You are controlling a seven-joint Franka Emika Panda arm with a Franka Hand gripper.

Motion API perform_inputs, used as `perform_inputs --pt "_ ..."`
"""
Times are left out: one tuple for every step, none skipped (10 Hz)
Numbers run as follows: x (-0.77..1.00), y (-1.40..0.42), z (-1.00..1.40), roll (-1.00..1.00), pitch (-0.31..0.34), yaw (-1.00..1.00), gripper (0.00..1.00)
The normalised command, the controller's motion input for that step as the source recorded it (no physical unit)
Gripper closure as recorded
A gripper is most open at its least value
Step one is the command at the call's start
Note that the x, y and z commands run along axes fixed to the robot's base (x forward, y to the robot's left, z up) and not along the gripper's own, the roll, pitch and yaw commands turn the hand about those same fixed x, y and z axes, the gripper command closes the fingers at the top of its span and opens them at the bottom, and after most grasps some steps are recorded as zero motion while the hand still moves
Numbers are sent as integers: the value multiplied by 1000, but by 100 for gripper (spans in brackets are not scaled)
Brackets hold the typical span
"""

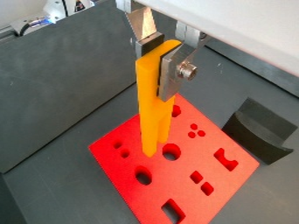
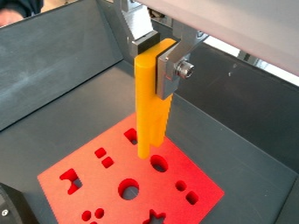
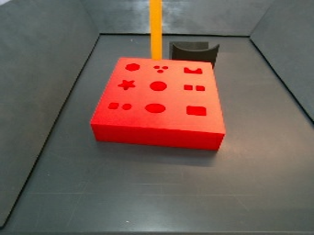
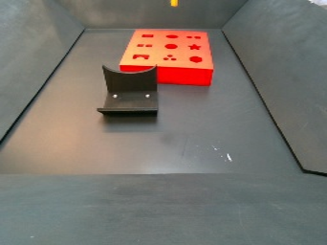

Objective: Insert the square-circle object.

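My gripper (image 1: pixel 156 63) is shut on the top end of the square-circle object (image 1: pixel 153 105), a long orange-yellow bar that hangs upright; both wrist views show this grip (image 2: pixel 156 59). The bar's (image 2: pixel 149 109) lower end hovers over the red block (image 1: pixel 176 171) with shaped holes, also seen in the wrist view (image 2: pixel 128 188). Its prongs are visible in both wrist views. In a side view the bar (image 3: pixel 156 27) rises past the frame's upper edge above the block's (image 3: pixel 157 101) far side, and the gripper is out of view. In a side view only the bar's tip (image 4: pixel 174 3) shows beyond the block (image 4: pixel 170 55).
The dark fixture (image 4: pixel 128 93) stands on the grey floor apart from the block, and shows beside it in a wrist view (image 1: pixel 263 129) and behind it in a side view (image 3: pixel 194 50). Grey walls (image 3: pixel 61 83) enclose the bin on all sides.
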Motion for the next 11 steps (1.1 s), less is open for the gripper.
perform_inputs --pt "86 -69 0 16 20 0 100" --pt "300 -306 -177 156 69 -6 100" --pt "314 -586 -629 270 30 -131 100" --pt "0 -631 -849 226 0 -77 100" --pt "0 -546 -894 214 -20 -83 100" --pt "-37 -483 -869 269 0 -46 100" --pt "-217 -509 -683 311 0 0 100" --pt "-474 -220 -463 156 0 34 100" --pt "-543 -109 -397 104 0 89 100" --pt "-609 0 -414 17 16 100 100" --pt "-434 0 -214 -60 59 54 100"
